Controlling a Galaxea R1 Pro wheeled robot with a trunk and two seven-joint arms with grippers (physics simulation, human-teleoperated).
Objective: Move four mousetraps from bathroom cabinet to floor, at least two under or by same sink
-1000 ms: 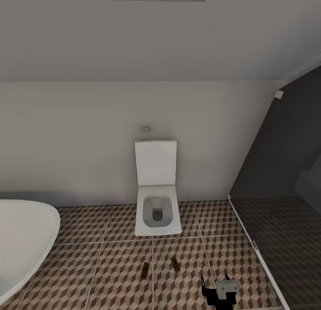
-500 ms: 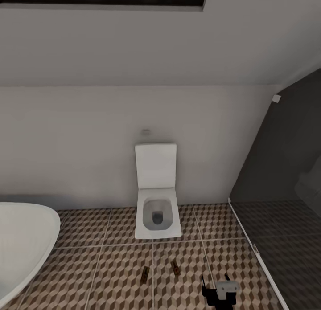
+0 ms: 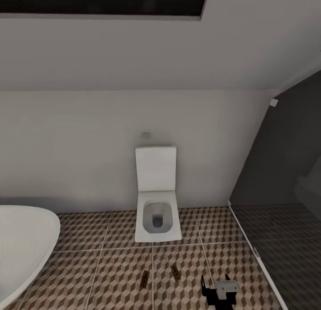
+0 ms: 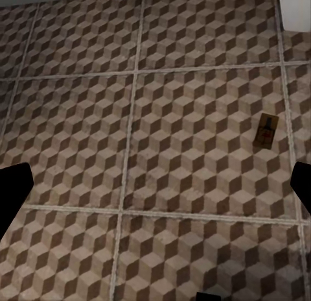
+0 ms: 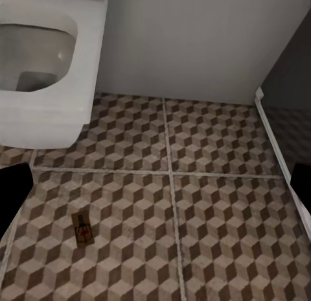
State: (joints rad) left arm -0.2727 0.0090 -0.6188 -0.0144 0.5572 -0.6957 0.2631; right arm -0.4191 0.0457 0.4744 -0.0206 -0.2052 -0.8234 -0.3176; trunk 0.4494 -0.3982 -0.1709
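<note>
Your head cam faces the toilet (image 3: 157, 198) on the back wall, bathtub (image 3: 22, 243) at left. Two mousetraps lie flat on the bathroom floor (image 3: 111, 279) in front of the toilet, near each other but apart: one (image 3: 145, 278), the other (image 3: 175, 271). Right gripper (image 3: 215, 287) hovers just right of them with fingers apart, nothing held. Left gripper fingers (image 4: 13, 191) spread wide over the tiles, one trap (image 4: 265, 130) below it

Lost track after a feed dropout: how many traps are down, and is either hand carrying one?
Two mousetraps lie on the patterned bathroom floor before the toilet. Left hand and right hand look open, holding nothing. Any sink placement remains unconfirmed.
</note>
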